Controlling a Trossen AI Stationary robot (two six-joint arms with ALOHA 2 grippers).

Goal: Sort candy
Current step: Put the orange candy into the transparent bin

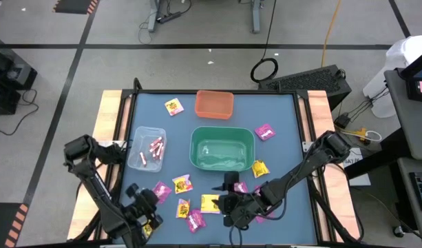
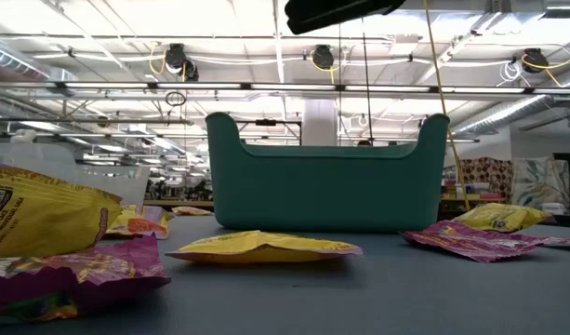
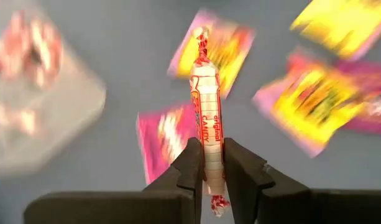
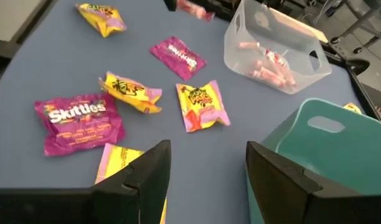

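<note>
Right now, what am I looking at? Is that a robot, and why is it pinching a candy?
Yes, it's a robot with two dark arms at a blue table. One picture looks down from above, one peeks across the tabletop, and two come from cameras on the arms' wrists. On the table sit a green bin, an orange bin and a clear bin with candy sticks inside. Pink and yellow candy packets lie scattered about. The left gripper is pinching a thin pink-white candy stick above the table. The right gripper is open and holds nothing, near the green bin.
</note>
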